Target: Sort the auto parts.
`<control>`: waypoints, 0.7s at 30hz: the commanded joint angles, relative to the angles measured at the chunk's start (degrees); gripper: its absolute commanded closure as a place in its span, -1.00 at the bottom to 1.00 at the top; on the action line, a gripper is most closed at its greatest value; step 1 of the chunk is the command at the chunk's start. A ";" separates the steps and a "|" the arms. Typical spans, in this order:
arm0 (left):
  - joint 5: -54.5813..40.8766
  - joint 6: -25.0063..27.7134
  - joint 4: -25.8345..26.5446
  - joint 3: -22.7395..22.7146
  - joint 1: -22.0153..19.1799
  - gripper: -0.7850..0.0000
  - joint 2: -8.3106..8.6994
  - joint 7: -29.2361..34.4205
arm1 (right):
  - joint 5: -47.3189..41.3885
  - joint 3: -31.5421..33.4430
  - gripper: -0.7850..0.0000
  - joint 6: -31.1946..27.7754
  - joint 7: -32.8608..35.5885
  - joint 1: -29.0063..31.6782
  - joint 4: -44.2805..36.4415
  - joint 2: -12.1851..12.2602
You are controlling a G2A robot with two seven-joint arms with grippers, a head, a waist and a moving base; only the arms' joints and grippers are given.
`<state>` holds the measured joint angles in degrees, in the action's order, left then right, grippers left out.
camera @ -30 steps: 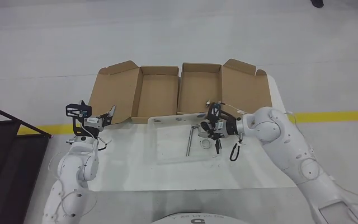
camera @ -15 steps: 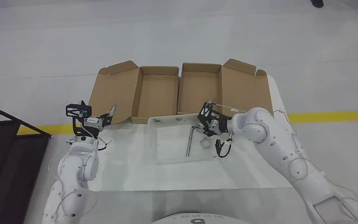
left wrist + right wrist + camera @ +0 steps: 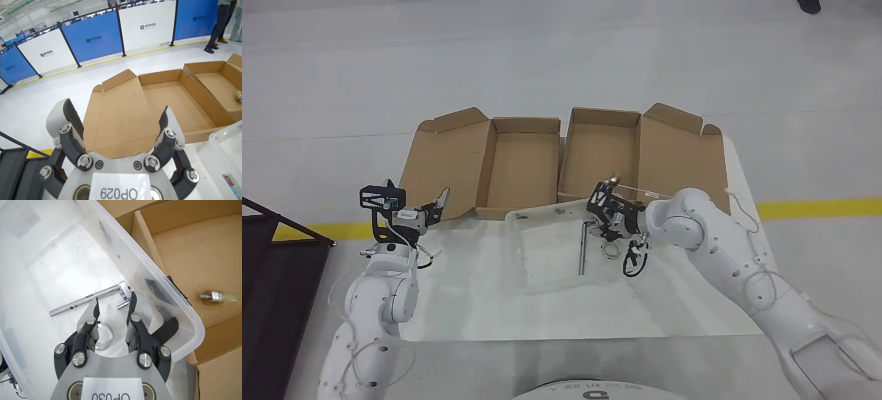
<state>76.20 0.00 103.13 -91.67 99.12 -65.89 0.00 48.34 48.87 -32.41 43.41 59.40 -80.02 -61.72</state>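
A clear plastic tray (image 3: 542,265) in the middle of the table holds a bent chrome rod (image 3: 85,300), a metal ring (image 3: 104,336) and a black part (image 3: 167,328). My right gripper (image 3: 114,305) hangs open inside the tray, its fingertips just short of the rod's bent end and over the ring. From above, the right gripper (image 3: 604,215) sits at the tray's far right corner, with the rod (image 3: 585,250) beside it. A small threaded metal part (image 3: 217,297) lies in the right cardboard box (image 3: 597,160). My left gripper (image 3: 117,117) is open and holds nothing, near the left box's flap (image 3: 117,117).
Two open cardboard boxes stand side by side behind the tray, the left box (image 3: 524,170) bare inside. The left gripper (image 3: 434,205) is over the table's left edge, to the right of a black frame (image 3: 272,265). A sticker (image 3: 229,179) is on the tray's side wall.
The right gripper has moved left and toward the far edge of the tray, closer to the rod's bent end. The tray's far edge now sits slightly skewed. The left arm has kept still.
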 commanded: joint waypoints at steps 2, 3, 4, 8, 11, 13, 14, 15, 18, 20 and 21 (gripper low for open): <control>0.00 0.00 0.00 0.00 0.00 -1.00 0.00 0.00 | 0.07 -1.03 0.14 0.29 0.49 -0.74 0.79 -0.39; 0.00 0.00 0.00 0.00 0.00 -1.00 0.00 0.00 | 0.16 -1.53 0.15 0.30 0.76 -1.00 1.07 -0.56; 0.00 0.00 0.00 0.00 0.00 -1.00 0.00 0.00 | 0.14 -1.85 0.15 0.32 0.93 -1.19 1.23 -0.68; 0.00 0.00 0.00 0.00 0.00 -1.00 0.00 0.00 | 0.15 -2.90 0.19 0.09 1.83 -1.68 1.48 -1.03; 0.00 0.00 0.00 0.00 0.00 -1.00 0.00 0.00 | 0.15 -3.15 0.22 0.11 2.68 -1.77 1.19 -1.09; 0.00 0.00 0.00 0.00 0.00 -1.00 0.00 0.00 | 0.04 -3.11 0.24 -0.07 3.48 -1.71 0.77 -1.03; 0.00 0.00 0.00 0.00 0.00 -1.00 0.00 0.00 | -0.41 -3.00 0.25 -0.62 3.98 -1.60 0.48 -0.95; 0.00 0.00 0.00 0.00 0.00 -1.00 0.00 0.00 | -1.25 -2.70 0.27 -1.51 4.39 -1.46 0.10 -0.82; 0.00 0.00 0.00 0.00 0.00 -1.00 0.00 0.00 | -3.73 -0.86 0.27 -3.95 6.28 -0.91 -1.19 -0.09; 0.00 0.00 0.00 0.00 0.00 -1.00 0.00 0.00 | -4.88 0.45 0.26 -4.93 7.85 -0.38 -2.08 0.48; 0.00 0.00 0.00 0.00 0.00 -1.00 0.00 0.00 | -5.11 1.00 0.26 -5.27 8.80 -0.16 -2.48 0.75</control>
<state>76.20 0.00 103.13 -91.67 99.12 -65.89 0.00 43.45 49.36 -37.42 51.34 59.05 -82.18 -61.21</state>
